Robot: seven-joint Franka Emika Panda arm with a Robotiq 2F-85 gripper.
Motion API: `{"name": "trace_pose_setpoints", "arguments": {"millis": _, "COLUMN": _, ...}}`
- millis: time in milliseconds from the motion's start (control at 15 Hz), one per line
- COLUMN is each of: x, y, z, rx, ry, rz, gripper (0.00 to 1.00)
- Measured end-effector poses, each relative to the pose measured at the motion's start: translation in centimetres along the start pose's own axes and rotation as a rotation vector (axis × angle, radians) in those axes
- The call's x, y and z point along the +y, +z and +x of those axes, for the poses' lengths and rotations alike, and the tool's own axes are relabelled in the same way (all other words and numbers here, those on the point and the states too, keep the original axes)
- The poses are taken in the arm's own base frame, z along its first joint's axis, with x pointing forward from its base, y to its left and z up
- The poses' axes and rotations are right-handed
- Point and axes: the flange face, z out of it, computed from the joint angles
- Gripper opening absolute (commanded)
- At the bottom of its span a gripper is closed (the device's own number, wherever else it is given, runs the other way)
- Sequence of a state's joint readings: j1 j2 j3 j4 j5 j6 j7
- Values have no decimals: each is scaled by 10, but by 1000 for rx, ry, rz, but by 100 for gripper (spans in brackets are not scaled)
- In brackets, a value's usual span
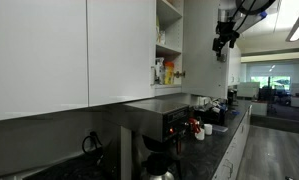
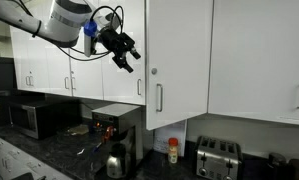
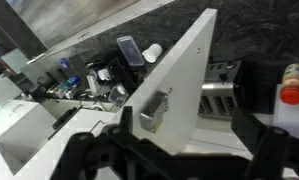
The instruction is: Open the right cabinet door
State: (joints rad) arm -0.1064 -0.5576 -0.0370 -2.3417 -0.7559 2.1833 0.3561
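Observation:
The white cabinet door (image 2: pixel 179 55) stands swung open, with its metal handle (image 2: pixel 159 97) near its lower edge. In the wrist view the door (image 3: pixel 184 70) shows edge-on with a metal lock block (image 3: pixel 154 110) facing me. My gripper (image 2: pixel 124 50) is open and empty, in the air to the side of the door and not touching it. In the wrist view its two dark fingers (image 3: pixel 169 150) sit on either side below the lock block. In an exterior view the gripper (image 1: pixel 225 38) hangs high beside the open cabinet (image 1: pixel 169 45), whose shelves hold bottles (image 1: pixel 165 72).
Closed white cabinets (image 2: pixel 259 55) run along the wall. On the dark counter below stand a coffee machine (image 2: pixel 114 122), a microwave (image 2: pixel 39 118), a kettle (image 2: pixel 116 160), a toaster (image 2: pixel 217 157) and a red-capped bottle (image 2: pixel 173 150).

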Motion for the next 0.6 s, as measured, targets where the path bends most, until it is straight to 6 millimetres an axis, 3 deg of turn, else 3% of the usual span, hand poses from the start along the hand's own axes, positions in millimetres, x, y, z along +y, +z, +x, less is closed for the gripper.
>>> {"name": "trace_pose_setpoints", "arguments": {"millis": 600, "x": -49, "y": -23, "z": -1, "rx": -178, "ry": -53, "rz": 345, "gripper": 100}}
